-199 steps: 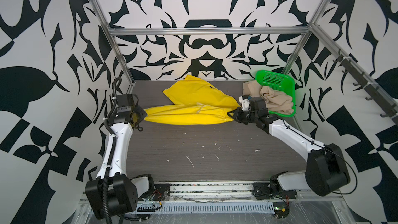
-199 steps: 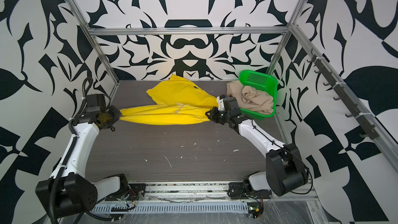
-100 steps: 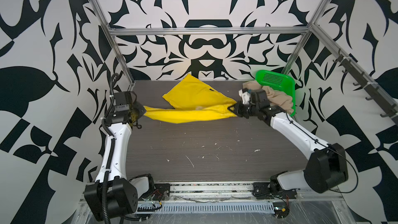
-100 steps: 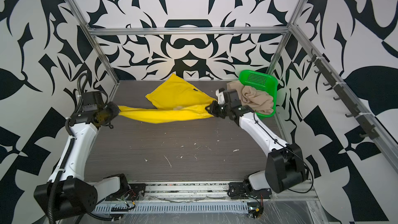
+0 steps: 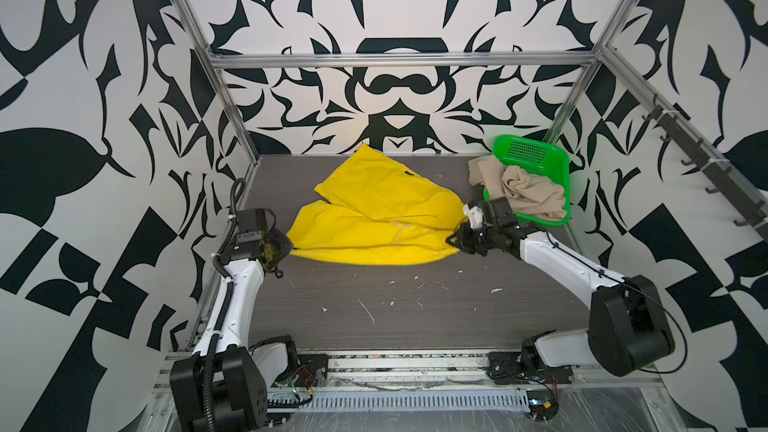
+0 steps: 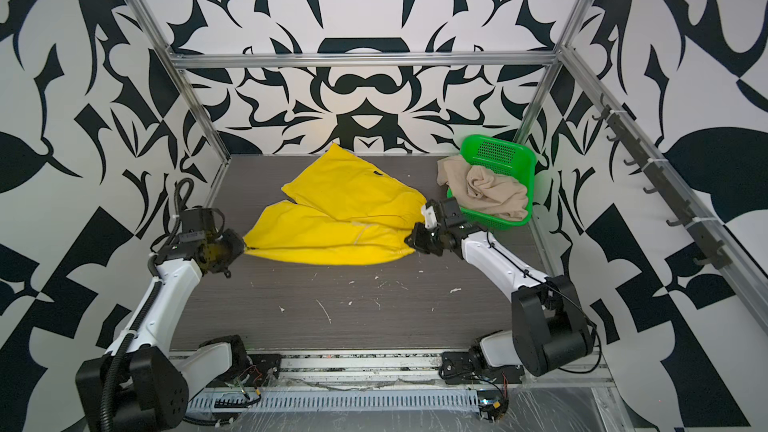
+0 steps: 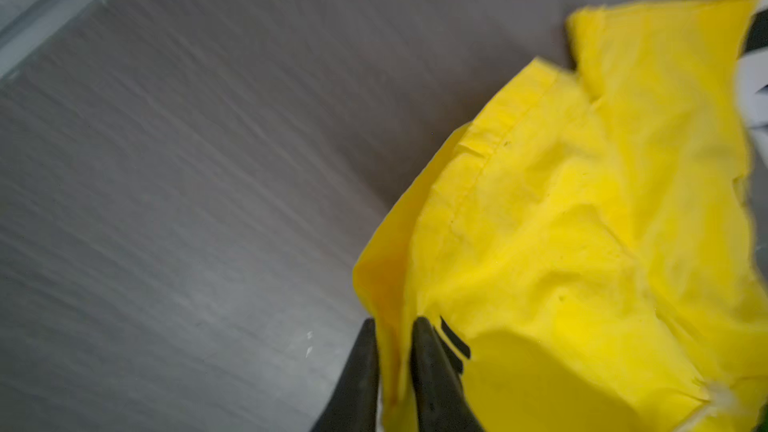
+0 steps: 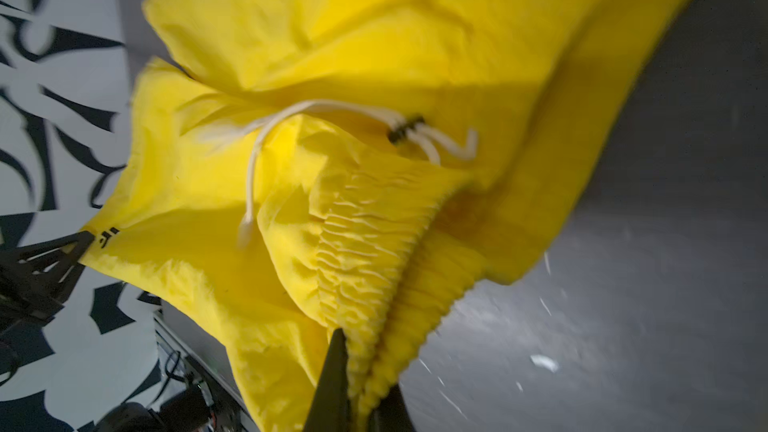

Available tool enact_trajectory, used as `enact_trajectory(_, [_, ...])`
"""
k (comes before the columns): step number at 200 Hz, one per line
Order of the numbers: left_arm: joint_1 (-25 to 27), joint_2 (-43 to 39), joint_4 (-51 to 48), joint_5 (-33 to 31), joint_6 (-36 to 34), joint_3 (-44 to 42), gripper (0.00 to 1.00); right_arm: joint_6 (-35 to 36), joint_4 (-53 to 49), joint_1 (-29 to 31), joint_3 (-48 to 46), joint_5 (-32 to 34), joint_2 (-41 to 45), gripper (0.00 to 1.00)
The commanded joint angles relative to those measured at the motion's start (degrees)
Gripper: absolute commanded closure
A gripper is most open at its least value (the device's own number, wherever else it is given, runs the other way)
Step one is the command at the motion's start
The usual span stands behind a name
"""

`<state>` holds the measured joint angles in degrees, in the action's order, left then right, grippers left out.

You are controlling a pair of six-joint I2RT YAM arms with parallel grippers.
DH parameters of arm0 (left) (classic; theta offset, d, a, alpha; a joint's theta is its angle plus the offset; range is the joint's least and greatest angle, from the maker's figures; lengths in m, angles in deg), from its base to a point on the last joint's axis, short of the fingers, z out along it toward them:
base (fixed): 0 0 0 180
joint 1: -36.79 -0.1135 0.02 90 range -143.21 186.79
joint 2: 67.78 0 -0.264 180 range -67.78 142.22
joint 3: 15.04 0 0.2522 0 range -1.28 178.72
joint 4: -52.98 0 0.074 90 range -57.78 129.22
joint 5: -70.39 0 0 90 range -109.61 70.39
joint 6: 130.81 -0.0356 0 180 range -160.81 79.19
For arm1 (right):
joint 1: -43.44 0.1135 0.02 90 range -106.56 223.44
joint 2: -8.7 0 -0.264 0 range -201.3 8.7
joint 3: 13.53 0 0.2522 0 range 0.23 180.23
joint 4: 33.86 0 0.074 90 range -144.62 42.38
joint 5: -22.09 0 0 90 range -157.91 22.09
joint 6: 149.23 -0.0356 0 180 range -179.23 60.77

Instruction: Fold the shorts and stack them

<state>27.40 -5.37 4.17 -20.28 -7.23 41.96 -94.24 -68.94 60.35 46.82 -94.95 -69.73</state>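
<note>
Since half a second ago both arms are coming down: the yellow shorts, which were hanging stretched in the air, are now being lowered towards the bench again, their near edge still held up.

In both top views the left end effector is sitting at the garment's left corner, and the right end effector is pinching its right end, near the green basket. The beige shorts are spilling over that basket's rim in the far right corner. The bench is showing dark grey woodgrain scattered with white flecks. Black-and-white patterned walls are closing it in on three sides, behind an aluminium frame.

Through the left wrist camera I am seeing the black fingers standing slightly apart with a fold of yellow hem between them. I cannot tell whether they are gripping it. Bare bench, streaked with blur, is filling the rest.

Through the right wrist camera the right end effector is pressing together on the gathered elastic waistband. The white drawstring is dangling loose above it. The left end effector is showing at the far corner against the walls, and flecked bench is running alongside.
</note>
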Motion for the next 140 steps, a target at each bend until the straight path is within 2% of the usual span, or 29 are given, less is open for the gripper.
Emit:
enact_trajectory(1, [-0.3, -1.5, -3.7, 2.4, 3.3, 0.7, 0.60, 0.0, -7.2, -0.3, -0.9, 2.4, 4.3, 1.00])
enact_trajectory(9, [-0.3, -1.4, -5.2, 2.9, 3.1, 1.4, 0.53, 0.3, -10.5, -0.3, -1.1, 3.8, 4.9, 1.00])
enact_trajectory(27, [-0.4, -1.7, -6.5, 3.0, 2.3, 3.0, 0.42, 1.2, -17.4, -0.3, -0.5, 8.9, 7.0, 0.70])
enact_trajectory(51, [-0.3, -0.2, -4.3, 3.7, 1.7, 5.4, 0.41, 2.2, -24.6, -0.3, 5.0, 18.3, 10.7, 0.44])
enact_trajectory(82, [-0.3, 8.8, 1.1, 12.7, -1.4, 9.6, 0.42, 4.9, -26.4, 1.0, 14.5, 23.3, 10.4, 0.38])
enact_trajectory(99, [-0.3, 17.6, 1.2, 17.5, -2.3, 14.0, 0.43, 7.4, -21.5, 5.9, 16.9, 24.7, 8.6, 0.38])
enact_trajectory(113, [-0.3, 24.0, 1.3, 20.8, -2.8, 17.5, 0.45, 8.6, -15.7, 10.4, 17.5, 22.8, 5.3, 0.38])
enact_trajectory(140, [-0.3, 34.4, 1.4, 23.2, -2.3, 23.6, 0.46, 8.8, -3.8, 17.3, 19.1, 18.5, -4.8, 0.39])
